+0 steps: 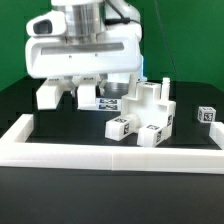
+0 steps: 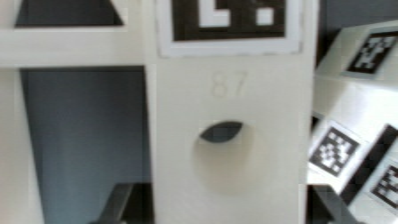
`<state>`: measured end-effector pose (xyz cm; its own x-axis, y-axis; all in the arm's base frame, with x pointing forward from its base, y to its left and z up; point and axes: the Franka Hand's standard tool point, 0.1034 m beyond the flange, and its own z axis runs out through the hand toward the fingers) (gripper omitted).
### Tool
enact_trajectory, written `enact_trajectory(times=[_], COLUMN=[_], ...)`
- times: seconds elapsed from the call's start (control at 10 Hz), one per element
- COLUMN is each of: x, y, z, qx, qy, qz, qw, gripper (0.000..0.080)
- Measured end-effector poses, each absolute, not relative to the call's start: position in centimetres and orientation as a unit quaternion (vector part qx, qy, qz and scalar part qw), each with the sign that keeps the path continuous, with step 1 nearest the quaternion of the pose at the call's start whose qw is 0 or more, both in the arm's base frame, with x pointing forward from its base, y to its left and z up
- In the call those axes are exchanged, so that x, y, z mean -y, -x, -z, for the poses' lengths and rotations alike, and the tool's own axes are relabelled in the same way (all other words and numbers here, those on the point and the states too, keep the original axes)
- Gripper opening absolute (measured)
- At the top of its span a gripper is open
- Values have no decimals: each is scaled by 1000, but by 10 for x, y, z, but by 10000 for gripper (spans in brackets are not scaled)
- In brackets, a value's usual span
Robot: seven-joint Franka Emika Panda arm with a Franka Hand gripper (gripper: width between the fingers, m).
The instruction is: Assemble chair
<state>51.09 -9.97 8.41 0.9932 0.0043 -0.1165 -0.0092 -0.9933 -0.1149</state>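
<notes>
Gripper (image 1: pixel 88 88): lowered close to the table (image 1: pixel 15 100) in the exterior view, where its jaws are seen below the arm's white body.
Wrist view only: two dark fingers (image 2: pixel 128 205) are seen against either side of a white bar (image 2: pixel 222 90). The jaws are partly closed and the bar is held between them.
Bar detail: a round hole (image 2: pixel 222 132) and a square tag (image 2: pixel 231 20) are shown on its face, and the hole cannot be made out from outside.
Exterior view only: the joined chair parts (image 1: pixel 145 115) are seen near the gripper at 4 o'clock. A white block (image 1: pixel 50 96) is seen at 9 o'clock, a small tagged cube (image 1: pixel 207 115) well apart at 3 o'clock, and the wall (image 1: pixel 100 157) at 6 o'clock.
</notes>
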Motion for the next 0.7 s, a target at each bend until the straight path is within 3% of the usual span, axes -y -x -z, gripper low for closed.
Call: enact_trajectory(times=[0.4, 0.7], x=[84, 77], y=[-523, -524], z=[-117, -114], qx=[-26, -45], qy=[997, 996], qz=[-39, -42], qw=[61, 60], gripper=[288, 288])
